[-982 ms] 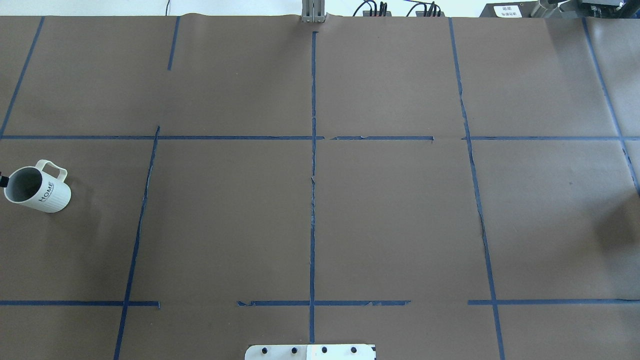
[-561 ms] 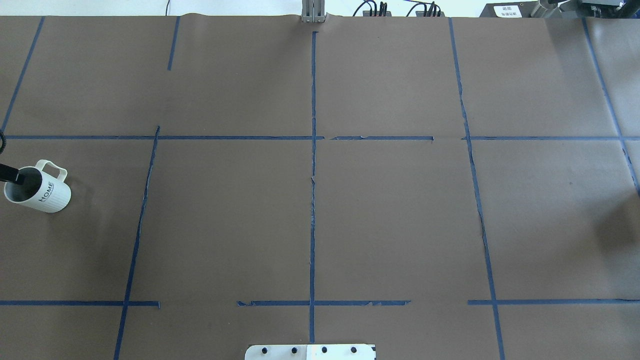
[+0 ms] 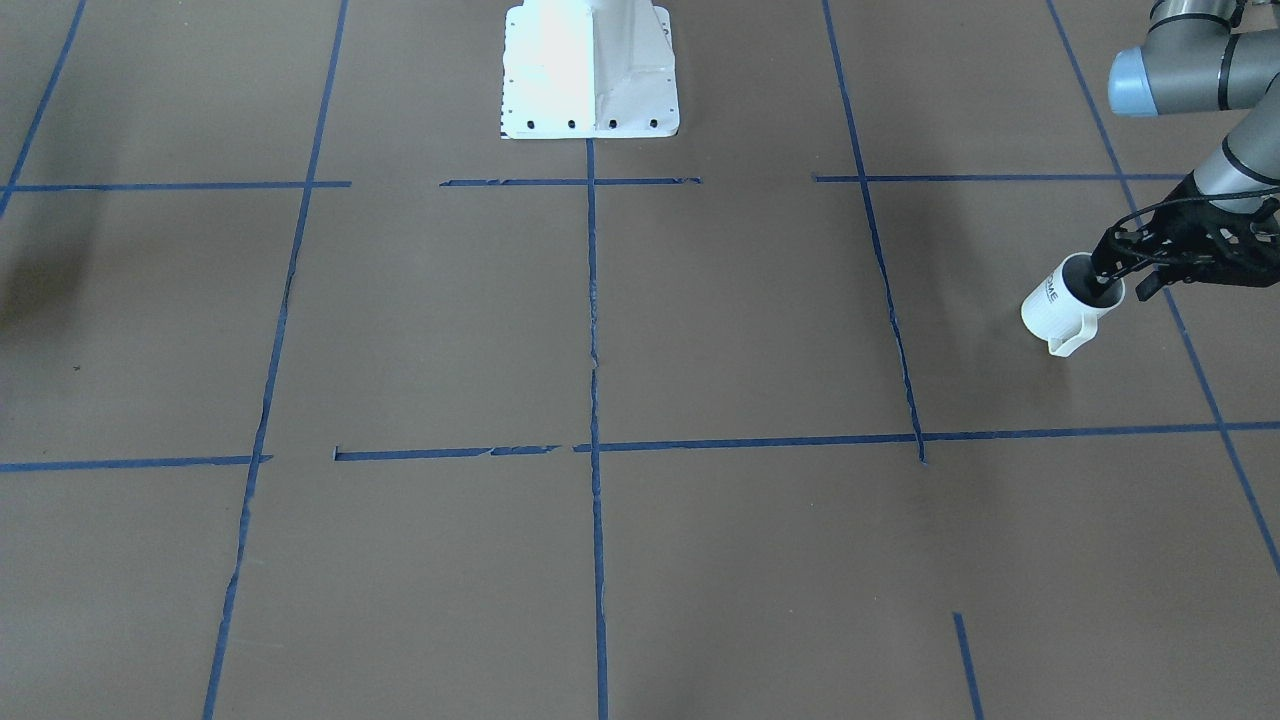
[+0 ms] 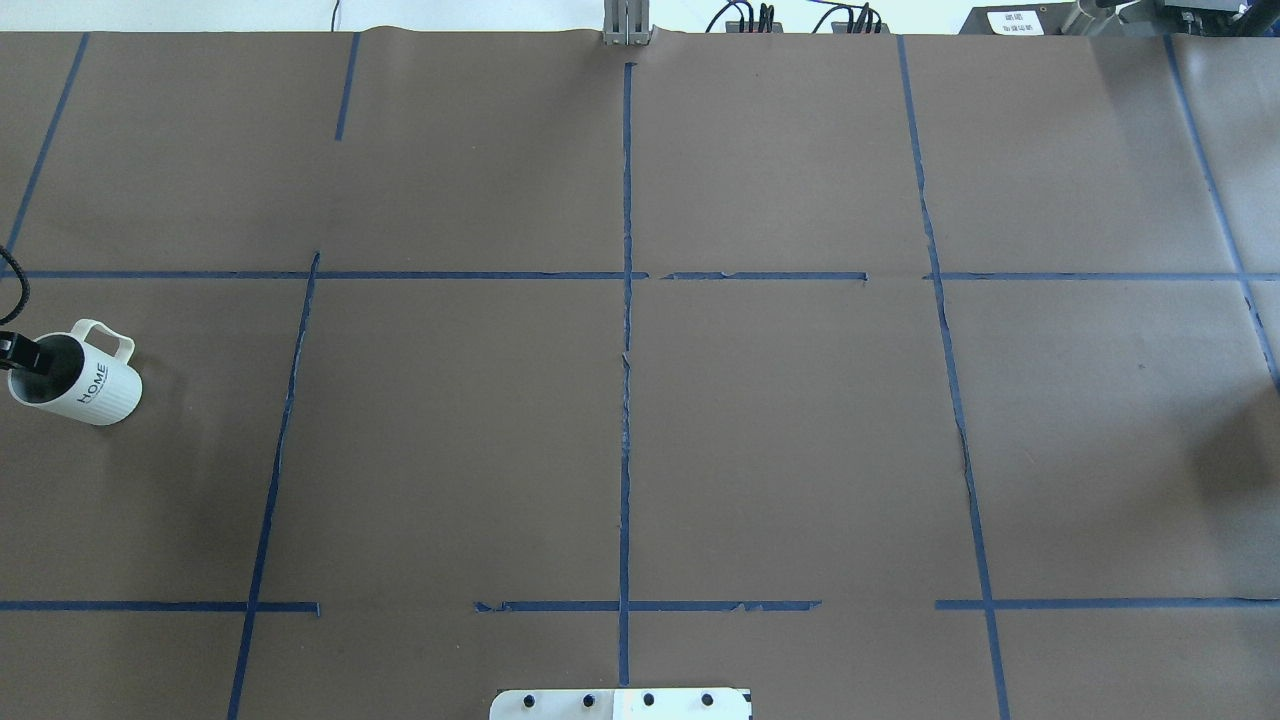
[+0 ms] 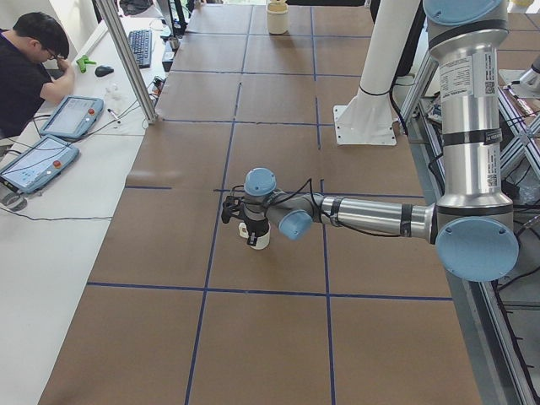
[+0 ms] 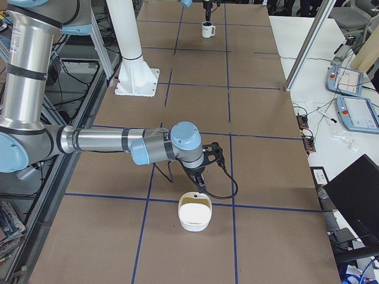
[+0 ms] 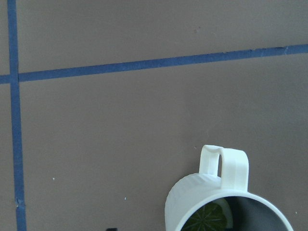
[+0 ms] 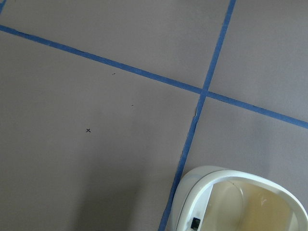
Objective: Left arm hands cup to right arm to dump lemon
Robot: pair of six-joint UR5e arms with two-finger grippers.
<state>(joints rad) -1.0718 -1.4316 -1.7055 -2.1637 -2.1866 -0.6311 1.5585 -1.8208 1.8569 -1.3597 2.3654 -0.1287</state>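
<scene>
Cup: upright on surface, far out on my left side (lemon inside).
Left claw: spread apart, straddling cup's rim.
Right claw: I cannot tell its state.

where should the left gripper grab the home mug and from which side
Probably best to take the cup by its rim wall, coming straight down from above: it stands upright and open-mouthed, so one of the fingers fits inside, one outside. Keep to the side away from the handle.

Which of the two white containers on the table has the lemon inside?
The ribbed cup with the handle: the lemon lies inside it. The wider bowl looks empty.
</scene>
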